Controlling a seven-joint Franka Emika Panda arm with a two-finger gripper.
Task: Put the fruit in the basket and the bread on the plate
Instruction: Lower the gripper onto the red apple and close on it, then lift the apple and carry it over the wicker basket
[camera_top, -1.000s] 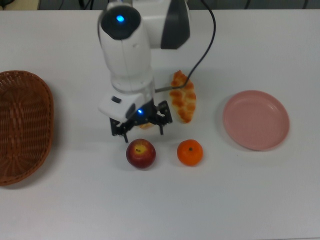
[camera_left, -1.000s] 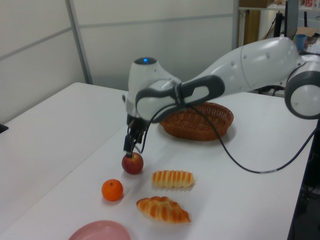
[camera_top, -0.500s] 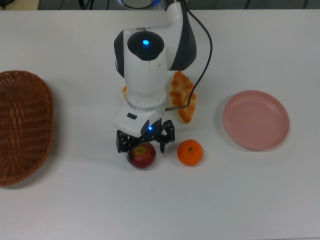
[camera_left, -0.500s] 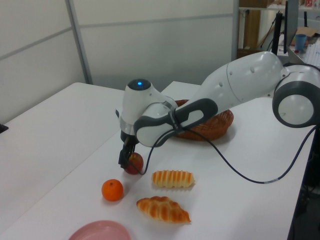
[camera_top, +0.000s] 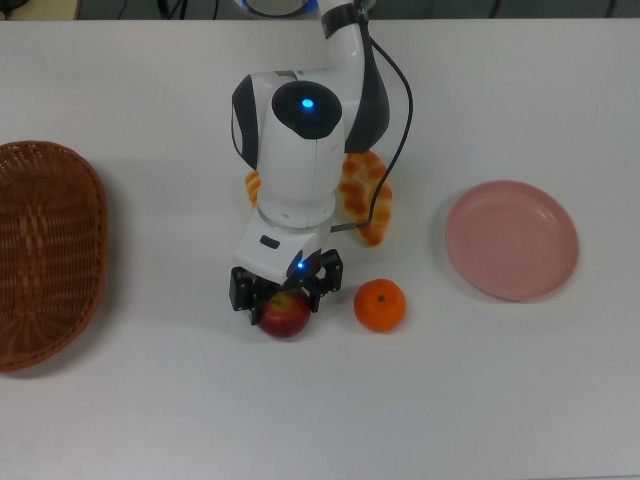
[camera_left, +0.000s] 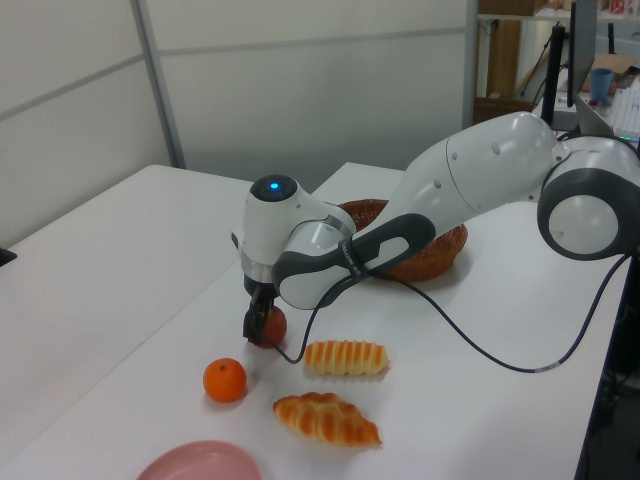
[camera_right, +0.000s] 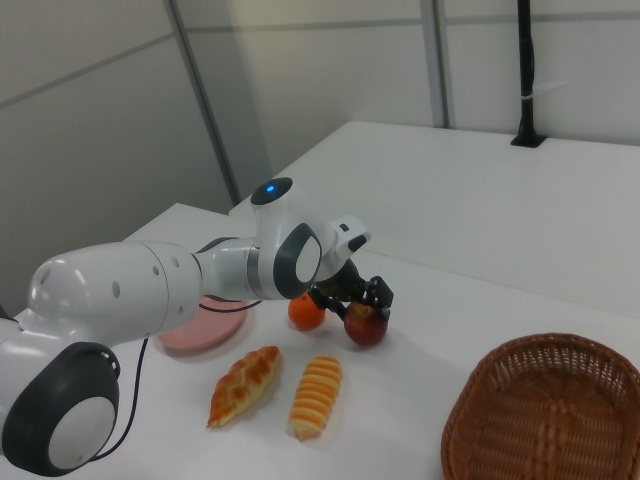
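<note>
Here: round, glossy red apple (camera_top: 286, 316) on smooth white bench (camera_top: 150, 400), clamped between the fingers of the tool (camera_top: 284, 291).

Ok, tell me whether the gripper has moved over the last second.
Yes. In the top view the gripper has come toward the bottom edge, from beside the pastries down to the apple, its fingers now on either side of it. The mandarin stayed put.

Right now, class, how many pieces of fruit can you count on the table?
2. The apple sits between the end effector's fingers. The mandarin lies just to the top view's right of it, between the apple and the plate. The basket looks empty.
</note>
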